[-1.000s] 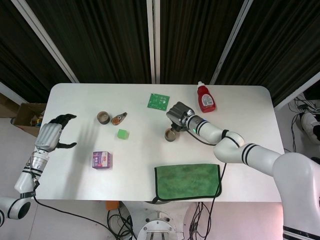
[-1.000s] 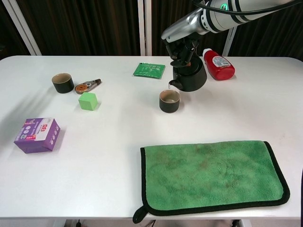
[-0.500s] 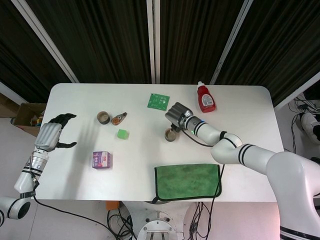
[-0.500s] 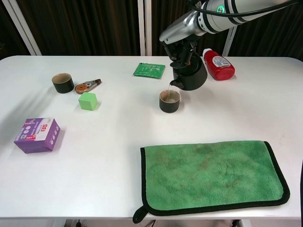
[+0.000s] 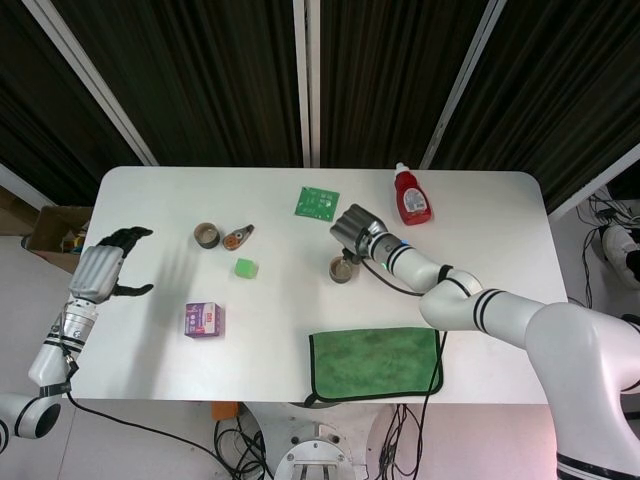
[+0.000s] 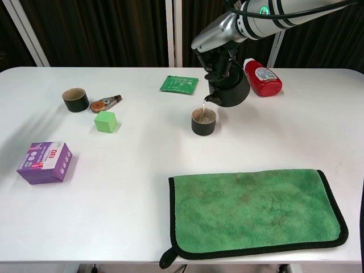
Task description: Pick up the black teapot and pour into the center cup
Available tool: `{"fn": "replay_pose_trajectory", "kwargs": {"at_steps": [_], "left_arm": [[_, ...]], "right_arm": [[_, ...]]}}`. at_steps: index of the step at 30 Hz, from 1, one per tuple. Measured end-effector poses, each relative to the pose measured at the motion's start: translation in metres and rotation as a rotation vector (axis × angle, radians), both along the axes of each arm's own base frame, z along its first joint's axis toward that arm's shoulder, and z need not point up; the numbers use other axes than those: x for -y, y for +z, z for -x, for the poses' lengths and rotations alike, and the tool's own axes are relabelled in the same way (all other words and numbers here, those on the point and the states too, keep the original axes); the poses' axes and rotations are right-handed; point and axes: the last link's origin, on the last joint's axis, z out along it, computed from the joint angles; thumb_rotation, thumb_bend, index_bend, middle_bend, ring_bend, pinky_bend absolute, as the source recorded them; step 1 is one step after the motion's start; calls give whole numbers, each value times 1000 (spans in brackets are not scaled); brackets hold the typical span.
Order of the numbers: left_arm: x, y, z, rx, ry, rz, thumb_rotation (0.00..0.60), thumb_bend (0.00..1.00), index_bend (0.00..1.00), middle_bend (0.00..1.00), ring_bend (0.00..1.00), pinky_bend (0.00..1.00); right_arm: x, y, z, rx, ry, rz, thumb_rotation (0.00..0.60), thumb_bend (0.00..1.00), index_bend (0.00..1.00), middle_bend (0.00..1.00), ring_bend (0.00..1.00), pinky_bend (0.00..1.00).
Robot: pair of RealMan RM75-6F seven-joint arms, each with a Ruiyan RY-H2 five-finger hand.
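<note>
We saw the round black teapot [image 6: 229, 91] held in the air just above and behind the dark cylindrical centre cup [image 6: 203, 121], spout tipped down-left toward the cup's rim. A thin stream ran from the spout into the cup. A second earlier the pot sat slightly lower and further right with only a drop at the spout; half a second ago the stream had just started. So the tilt had increased and pouring was now underway, which we judged to be the task's main step in progress, not finished.

The right hand [image 6: 219, 61] gripped the teapot from above, fingers clenched around its handle area; in the head view the right hand [image 5: 352, 228] covered the pot almost fully. The cup had not shifted on the white table [image 6: 131, 187].

The left hand [image 5: 100, 270] hung off the table's left edge, fingers spread, holding nothing, same pose as in the earlier frames.

Further out, nothing else had moved: red squeeze bottle [image 6: 261, 77] just right of the teapot, green flat packet [image 6: 179, 85] behind-left of it, second dark cup [image 6: 75, 99] far left with a grey tape dispenser [image 6: 106, 103] beside it, green cube [image 6: 106, 121], purple box [image 6: 44, 162], green cloth with black trim [image 6: 253, 211] near the front edge.

We judged overfill or spill as the risk if the tilt kept growing.
</note>
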Motion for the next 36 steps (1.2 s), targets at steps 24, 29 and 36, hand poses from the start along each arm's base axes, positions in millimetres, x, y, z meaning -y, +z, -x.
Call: {"fn": "replay_pose_trajectory", "kwargs": {"at_steps": [24,29,36], "left_arm": [[0,1,2,3,6,-1,600,0,189,163,153,281],[0,1,2,2,5,0,600,0,191,163,153,280],[-1,1,1,1,4,-1,600,0,191,163,153,280]], "right_arm": [[-1,-3,3,69,-55,7,600,654,1000,980,881,583],[-2,-4,3,119,-57,4,600,654,1000,980,880,583],[-4,0,0,228,-96,-19,600,654,1000,980,880,583]]}}
